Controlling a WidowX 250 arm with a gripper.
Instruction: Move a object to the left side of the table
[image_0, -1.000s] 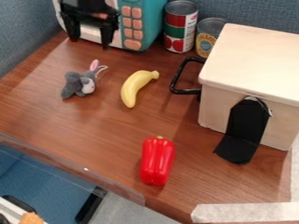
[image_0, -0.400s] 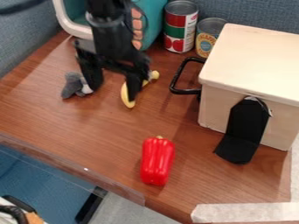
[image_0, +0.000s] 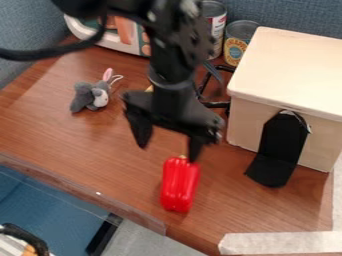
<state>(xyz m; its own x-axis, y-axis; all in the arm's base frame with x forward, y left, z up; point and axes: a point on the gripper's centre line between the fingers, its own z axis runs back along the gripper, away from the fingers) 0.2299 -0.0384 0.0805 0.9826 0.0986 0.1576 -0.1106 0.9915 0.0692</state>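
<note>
Gripper (image_0: 168, 153) at centre of frame, fingers (image_0: 141, 132) wide apart, empty. Likely target: red pepper (image_0: 180, 186), lower centre, lying on the table (image_0: 73, 142). I should shift down-frame and slightly frame-right, straddle its narrow width, then lower; the tip near the stem (image_0: 182, 157) could nudge it. Pepper glossy, ribbed, probably rigid plastic, may slip. Grey plush toy (image_0: 89, 96), upper left, looks soft.
</note>
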